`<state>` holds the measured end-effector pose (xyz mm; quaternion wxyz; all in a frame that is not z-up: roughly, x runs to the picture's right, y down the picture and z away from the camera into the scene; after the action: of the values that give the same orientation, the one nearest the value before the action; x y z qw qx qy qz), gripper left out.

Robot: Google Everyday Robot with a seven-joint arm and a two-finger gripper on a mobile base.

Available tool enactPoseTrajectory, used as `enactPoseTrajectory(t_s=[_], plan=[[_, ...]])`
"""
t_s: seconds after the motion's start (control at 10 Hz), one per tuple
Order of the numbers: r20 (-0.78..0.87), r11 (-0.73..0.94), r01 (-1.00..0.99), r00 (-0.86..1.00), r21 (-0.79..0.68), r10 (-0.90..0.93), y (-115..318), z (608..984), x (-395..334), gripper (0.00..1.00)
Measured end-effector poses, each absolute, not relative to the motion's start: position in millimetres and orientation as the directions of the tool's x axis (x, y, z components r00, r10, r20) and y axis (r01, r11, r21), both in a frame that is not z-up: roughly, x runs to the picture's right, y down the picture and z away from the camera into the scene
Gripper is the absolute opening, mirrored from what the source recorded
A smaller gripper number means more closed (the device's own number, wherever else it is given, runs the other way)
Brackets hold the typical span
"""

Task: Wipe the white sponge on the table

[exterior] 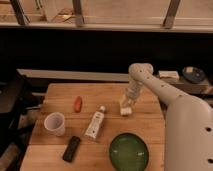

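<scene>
Camera view, single frame: the white sponge (126, 111) is in the right-centre of the frame, well in from the tabletop's right edge and a little above its middle height. The gripper (126, 105) stands directly over the sponge, pointing down and meeting it; whether it is clamped on the sponge or merely resting against it cannot be told from this angle. The white arm (167, 97) rises from the gripper to a rounded joint above it, then slopes down and right to fill the lower right corner of the frame. Just left of the sponge, and apart from it, a white tube (95, 124) lies flat at a slant, its cap toward the upper right. Above and left of the tube lies a small orange-red object (78, 103). A white cup (54, 123) stands upright near the table's left edge, mouth up. Below the cup and tube, a black oblong object (71, 148) lies flat near the bottom of the frame. A green dish (129, 151) sits at the lower centre, below the sponge and well apart from it. Beyond the table, at the right, a ledge carries a pale flat box (168, 75) and a dark round object (192, 74).
</scene>
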<state>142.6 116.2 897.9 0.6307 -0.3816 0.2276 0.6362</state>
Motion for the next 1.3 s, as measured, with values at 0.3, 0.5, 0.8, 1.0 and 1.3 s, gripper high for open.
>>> enactPoseTrajectory(t_s=[0.3, 0.5, 0.8, 1.0, 1.3], plan=[[-0.784, -0.11, -0.967, 0.116, -0.229, 0.61, 138.6, 876.3, 121.2, 0.0], [-0.806, -0.15, -0.971, 0.065, -0.188, 0.589, 158.0, 858.7, 134.7, 0.0], [-0.824, -0.221, -0.972, -0.06, -0.081, 0.564, 171.4, 849.6, 180.3, 0.0], [-0.816, -0.264, -0.963, -0.112, -0.051, 0.567, 159.7, 859.0, 201.1, 0.0], [-0.792, -0.264, -0.96, -0.094, -0.087, 0.604, 121.7, 889.6, 199.2, 0.0]])
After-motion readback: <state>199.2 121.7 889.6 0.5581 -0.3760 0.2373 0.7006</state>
